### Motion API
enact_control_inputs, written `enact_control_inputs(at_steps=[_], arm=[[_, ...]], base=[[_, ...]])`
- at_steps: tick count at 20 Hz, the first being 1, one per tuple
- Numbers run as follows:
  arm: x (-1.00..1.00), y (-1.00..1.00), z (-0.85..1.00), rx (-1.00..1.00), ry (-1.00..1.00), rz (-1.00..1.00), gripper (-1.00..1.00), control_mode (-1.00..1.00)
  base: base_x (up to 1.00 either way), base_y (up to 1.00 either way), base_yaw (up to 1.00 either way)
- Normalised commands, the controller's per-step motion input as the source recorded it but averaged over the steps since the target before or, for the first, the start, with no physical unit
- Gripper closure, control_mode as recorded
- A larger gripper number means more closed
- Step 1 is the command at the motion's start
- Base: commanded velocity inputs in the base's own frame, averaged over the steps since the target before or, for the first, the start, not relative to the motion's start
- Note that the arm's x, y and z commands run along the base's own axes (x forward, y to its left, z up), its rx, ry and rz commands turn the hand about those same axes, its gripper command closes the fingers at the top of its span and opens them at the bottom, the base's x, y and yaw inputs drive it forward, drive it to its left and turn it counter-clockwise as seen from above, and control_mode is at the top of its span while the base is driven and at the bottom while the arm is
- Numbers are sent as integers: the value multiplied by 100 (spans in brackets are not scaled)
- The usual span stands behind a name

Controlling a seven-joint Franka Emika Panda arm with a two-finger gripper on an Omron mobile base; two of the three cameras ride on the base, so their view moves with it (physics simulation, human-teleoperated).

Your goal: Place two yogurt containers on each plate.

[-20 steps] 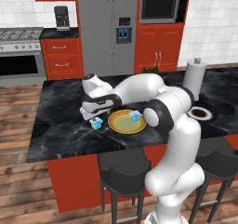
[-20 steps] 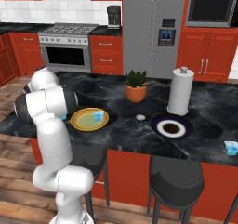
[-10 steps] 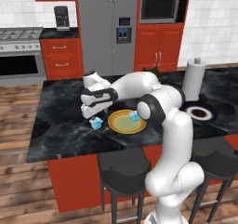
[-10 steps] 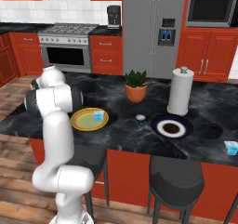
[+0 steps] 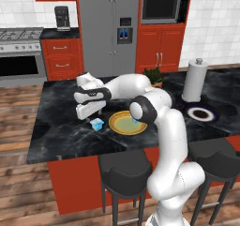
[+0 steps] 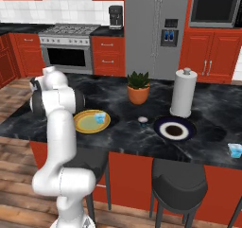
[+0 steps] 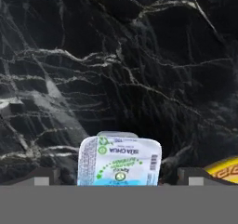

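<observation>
In the hand view the gripper (image 7: pixel 116 183) stands with its jaws spread wide and nothing between them, its 2 dark tips either side of a yogurt container (image 7: pixel 119 161) that sits upright on the black marble counter (image 7: pixel 139 69), label up and untouched. From the left base view that same cup (image 5: pixel 97 124) lies just beside the left rim of the yellow-orange plate (image 5: pixel 123 125), under the gripper (image 5: pixel 89 111); 1 more yogurt container (image 6: pixel 99 117) sits on that plate. Farther along the counter stand the navy-rimmed plate (image 6: pixel 163 126), bare, with the paper towel roll (image 6: pixel 183 93) and plant pot (image 6: pixel 138 94) behind, and a third yogurt cup (image 6: pixel 235 150) near the far right edge.
</observation>
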Motion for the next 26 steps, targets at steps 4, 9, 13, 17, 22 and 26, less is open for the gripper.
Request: enact_control_inputs(at_steps=[4,9,13,17,22,26], arm=[[11,13,-14,0,2,4,-100,-100],[7,-4,-24,0,1,0,-100,-100],[-5,-8,-19,0,1,0,-100,-100],[-4,-3,-17,0,0,0,-100,-100],[-24,-11,-3,0,0,0,-100,-100],[-16,-14,-7,0,0,0,-100,-100]], base=[[0,0,0],[0,0,0],[0,0,0],[0,0,0],[0,0,0],[0,0,0]])
